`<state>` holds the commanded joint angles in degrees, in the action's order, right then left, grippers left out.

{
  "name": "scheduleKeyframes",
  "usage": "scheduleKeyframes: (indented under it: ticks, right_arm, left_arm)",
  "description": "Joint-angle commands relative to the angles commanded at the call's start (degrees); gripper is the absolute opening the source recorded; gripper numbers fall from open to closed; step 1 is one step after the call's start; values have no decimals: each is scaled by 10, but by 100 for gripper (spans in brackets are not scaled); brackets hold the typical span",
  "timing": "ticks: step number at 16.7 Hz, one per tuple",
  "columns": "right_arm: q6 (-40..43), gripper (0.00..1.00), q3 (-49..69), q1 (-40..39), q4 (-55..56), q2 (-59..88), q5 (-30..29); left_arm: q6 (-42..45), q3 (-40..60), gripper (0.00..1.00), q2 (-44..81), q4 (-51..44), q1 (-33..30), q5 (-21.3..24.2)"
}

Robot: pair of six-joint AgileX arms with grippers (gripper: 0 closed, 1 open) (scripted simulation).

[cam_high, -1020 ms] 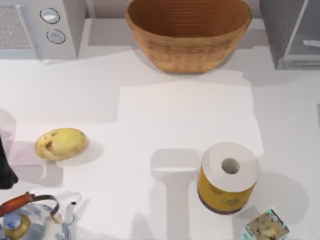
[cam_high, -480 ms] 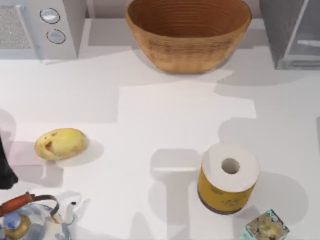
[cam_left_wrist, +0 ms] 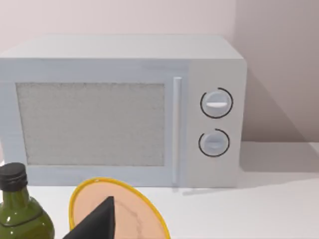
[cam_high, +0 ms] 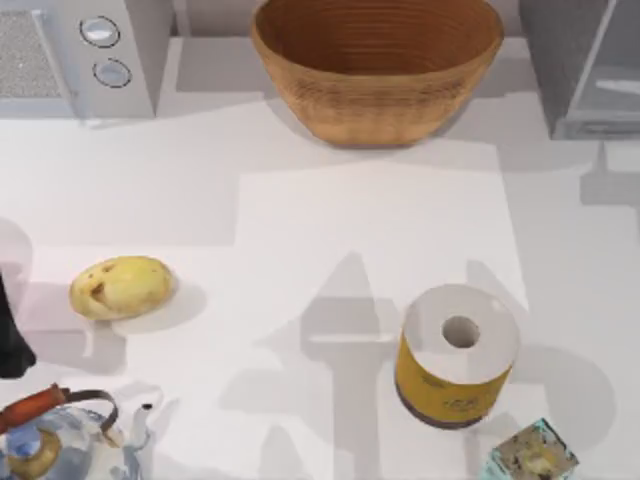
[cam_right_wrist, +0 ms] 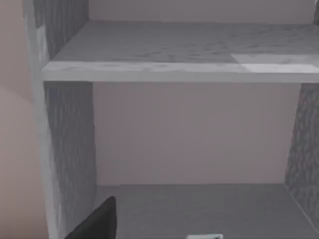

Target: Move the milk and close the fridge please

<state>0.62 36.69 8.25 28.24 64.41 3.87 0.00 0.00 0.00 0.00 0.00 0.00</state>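
At the top view's upper right stands the fridge (cam_high: 585, 70), its shelves (cam_right_wrist: 184, 69) squarely facing my nearer right arm; the milk's place and the jaws' opening I cannot tell.

Centre of table (cam_high: 370, 230) is open, wide lane from front edge up to the basket (cam_high: 376, 65); basket blocks back middle; microwave (cam_high: 75, 55) blocks back left, fridge (cam_high: 585, 65) back right; gaps either side of basket are narrow; potato (cam_high: 122, 287) sits mid-left, free room all round it; kettle (cam_high: 60, 440) fills front-left corner, dark arm part (cam_high: 12, 340) just above it at left edge; roll (cam_high: 456, 355) stands upright right of centre, box (cam_high: 532, 457) just beside it at front right (tight gap between); right wrist view: fridge interior open, shelf (cam_right_wrist: 189, 69) splits it, lower bay roomy; left wrist view: bottle (cam_left_wrist: 20, 214) and plate (cam_left_wrist: 119, 209) stand before microwave.
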Motion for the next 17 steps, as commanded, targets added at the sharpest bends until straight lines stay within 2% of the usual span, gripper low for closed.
scheduleKeyframes:
  ticks: [5, 9, 13, 17]
  right_arm:
    - [0, 100, -174, -34, -135, -330, -22]
    - [-3, 100, -286, -60, -221, -527, -33]
    - [-6, 100, -356, -79, -274, -629, -38]
    - [-6, 100, -367, -82, -282, -644, -39]
  left_arm:
    - [0, 0, 100, 0, 0, 0, 0]
    - [0, 0, 100, 0, 0, 0, 0]
    - [0, 0, 100, 0, 0, 0, 0]
    - [0, 0, 100, 0, 0, 0, 0]
